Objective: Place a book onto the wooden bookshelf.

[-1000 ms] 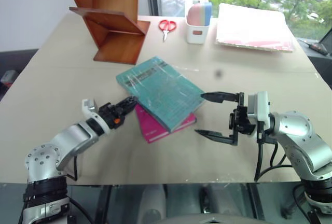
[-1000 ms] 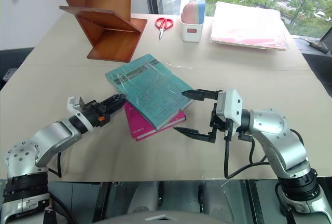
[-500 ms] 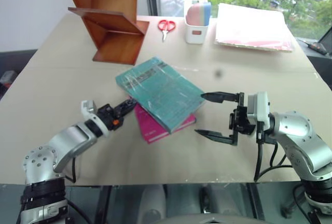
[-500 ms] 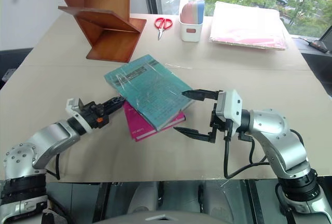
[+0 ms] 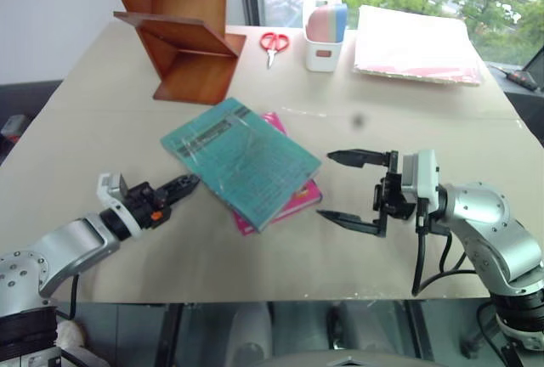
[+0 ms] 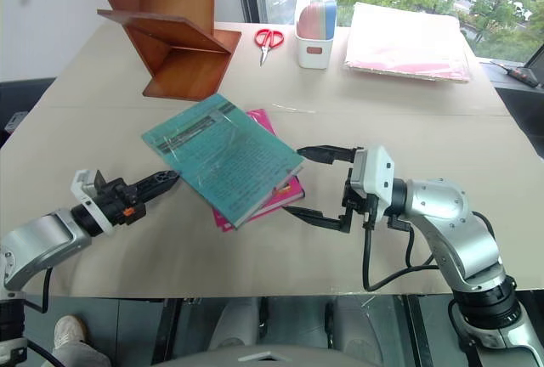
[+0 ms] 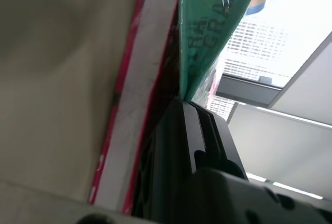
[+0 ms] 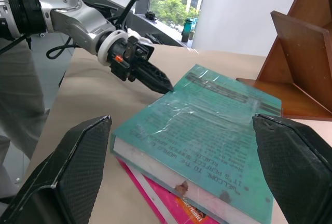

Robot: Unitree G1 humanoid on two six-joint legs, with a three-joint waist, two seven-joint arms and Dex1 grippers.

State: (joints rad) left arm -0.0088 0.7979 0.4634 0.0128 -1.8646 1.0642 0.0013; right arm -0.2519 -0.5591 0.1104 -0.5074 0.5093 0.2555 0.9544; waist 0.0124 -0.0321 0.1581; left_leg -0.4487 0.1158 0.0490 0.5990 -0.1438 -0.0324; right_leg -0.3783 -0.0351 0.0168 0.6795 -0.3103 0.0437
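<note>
While the left gripper stays clamped on its left edge, the book has slid toward nine o'clock across the pink book. The right gripper waits spread at three o'clock; the wooden bookshelf stands unreached at eleven.

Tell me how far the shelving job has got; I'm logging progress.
Early stage. Done: the left gripper is shut on the left edge of the book. In hand: the book lies partly over the pink book on the table, while the right gripper waits open beside it. Left: lifting it and placing it on the wooden bookshelf, whose compartments look empty.
</note>
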